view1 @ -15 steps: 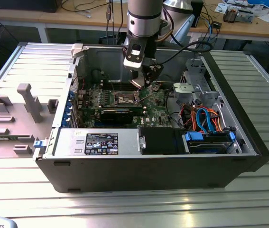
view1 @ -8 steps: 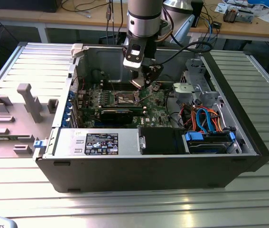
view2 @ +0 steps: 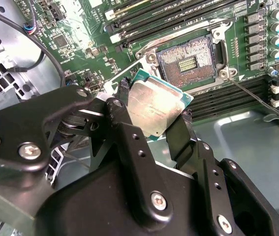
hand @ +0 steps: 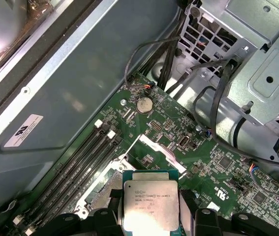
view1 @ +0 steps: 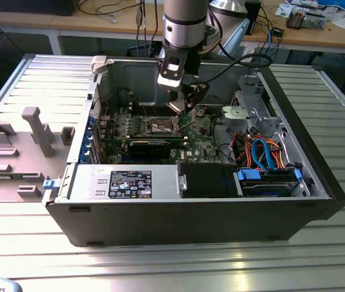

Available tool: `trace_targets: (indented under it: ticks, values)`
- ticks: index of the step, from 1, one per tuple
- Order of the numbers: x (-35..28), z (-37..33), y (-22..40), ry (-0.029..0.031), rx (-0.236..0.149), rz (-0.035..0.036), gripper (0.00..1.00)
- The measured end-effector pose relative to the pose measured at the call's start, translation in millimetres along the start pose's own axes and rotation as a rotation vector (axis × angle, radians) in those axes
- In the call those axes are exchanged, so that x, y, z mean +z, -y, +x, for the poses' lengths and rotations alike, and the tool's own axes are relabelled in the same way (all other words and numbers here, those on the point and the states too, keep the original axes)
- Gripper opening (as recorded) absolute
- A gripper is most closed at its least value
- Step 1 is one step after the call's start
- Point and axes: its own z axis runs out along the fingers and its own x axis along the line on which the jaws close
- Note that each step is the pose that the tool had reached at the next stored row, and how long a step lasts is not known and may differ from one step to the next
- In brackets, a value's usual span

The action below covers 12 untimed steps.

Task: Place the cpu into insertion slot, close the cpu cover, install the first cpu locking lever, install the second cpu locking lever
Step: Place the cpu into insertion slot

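My claw (view2: pixel 155 104): pinching the cpu (view2: pixel 157 97) by opposite edges, near the insertion slot (view2: pixel 187 61); I judge it light, rigid, fragile.

The cpu (hand: pixel 150 206) shows a silvery-tan face edged in teal-green. The hand (view2: pixel 155 107) gripping it is matte black with silver screw heads. The insertion slot (view2: pixel 187 62) has a dark, gold-speckled middle inside a silvery rim. The circuit board (hand: pixel 213 169) is green, the cables (view1: pixel 262 153) blue and orange, the ribbed table (view1: pixel 160 267) pale grey.
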Motion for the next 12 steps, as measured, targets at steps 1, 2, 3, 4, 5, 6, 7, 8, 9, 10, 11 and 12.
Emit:
trace_targets:
  ticks: [1,2,3,4,5,6,7,8,9,10,11,12]
  values:
    - [0.0,0.0,0.0,0.0002,0.002,-0.0001,0.54]
    - [0.1,0.0,0.0,0.0004,0.004,-0.0002,0.54]
    - [0.1,0.0,0.0,0.0005,0.005,-0.0001,0.54]
    - [0.1,0.0,0.0,0.0007,0.006,-0.0001,0.54]
    - [0.2,0.0,0.0,0.0008,0.007,-0.0002,0.54]
    - [0.2,0.0,0.0,0.0010,0.010,-0.0002,0.54]
    - [0.3,0.0,0.0,0.0012,0.012,-0.0003,0.54]
    - [0.3,0.0,0.0,0.0013,0.013,-0.0003,0.54]
    - [0.3,0.0,0.0,0.0014,0.014,-0.0003,0.54]
    - [0.4,0.0,0.1,0.0017,0.016,-0.0003,0.54]
    - [0.4,0.0,0.0,0.0018,0.017,-0.0004,0.54]
    - [0.4,0.0,0.1,0.0019,0.019,-0.0003,0.54]
